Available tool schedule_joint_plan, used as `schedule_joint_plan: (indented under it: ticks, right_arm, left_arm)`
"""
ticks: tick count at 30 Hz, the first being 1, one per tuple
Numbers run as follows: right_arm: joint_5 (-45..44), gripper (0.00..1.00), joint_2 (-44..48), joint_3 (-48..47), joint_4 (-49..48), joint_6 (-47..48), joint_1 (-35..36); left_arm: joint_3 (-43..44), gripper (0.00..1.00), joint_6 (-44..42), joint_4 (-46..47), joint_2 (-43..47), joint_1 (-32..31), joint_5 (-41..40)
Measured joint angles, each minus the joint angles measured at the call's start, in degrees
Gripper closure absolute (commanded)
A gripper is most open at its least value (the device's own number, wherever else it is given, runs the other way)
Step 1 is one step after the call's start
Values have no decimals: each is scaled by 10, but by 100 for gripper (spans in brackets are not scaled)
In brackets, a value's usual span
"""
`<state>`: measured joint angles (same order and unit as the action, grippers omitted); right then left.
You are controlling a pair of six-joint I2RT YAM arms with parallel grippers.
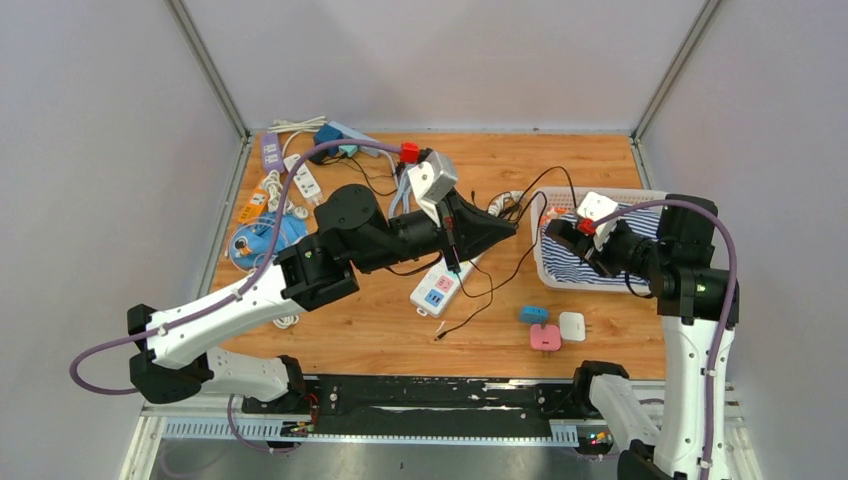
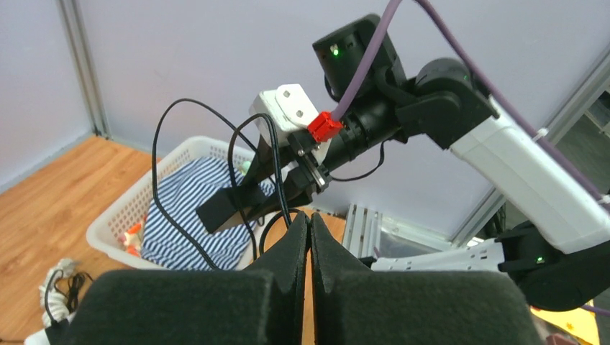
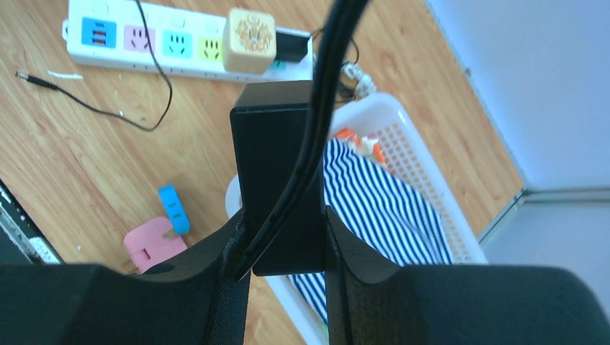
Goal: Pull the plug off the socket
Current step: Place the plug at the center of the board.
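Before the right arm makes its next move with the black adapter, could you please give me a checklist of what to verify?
1. Hold of the right gripper on the black adapter: ok, it is clamped between both fingers.
2. Adapter off the power strip: ok, it is held in the air, apart from the strip.
3. State of the left gripper: ok, shut. Whether it pinches the black cable: cannot tell.
4. Cable free of loose loops: not ok, it loops in the air between the arms.
5. The basket under the adapter: ok, the striped cloth lies there.
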<state>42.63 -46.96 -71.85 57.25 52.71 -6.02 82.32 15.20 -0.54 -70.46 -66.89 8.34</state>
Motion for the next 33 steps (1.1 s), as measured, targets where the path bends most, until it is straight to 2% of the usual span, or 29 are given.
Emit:
schedule_joint_plan:
  ticks: [8, 13, 17, 24, 33]
  right_arm:
    - [-31, 100, -1, 61, 66, 79, -31]
    - [-51, 100, -1, 124, 102, 119, -35]
    - [-74, 100, -2, 180, 113, 141, -42]
    - [-97, 100, -15, 236, 117, 173, -84]
    - [-106, 100, -72, 279, 98, 216, -153]
  left_arm:
    - [-111, 100, 21, 15, -12, 0, 3]
    - [-216, 100, 56, 47, -13, 0, 18]
    - [-261, 100, 80, 76, -22, 0, 31]
    - [-267, 100, 108, 130, -108, -4, 55]
    - [-232, 100, 115, 137, -227, -13, 74]
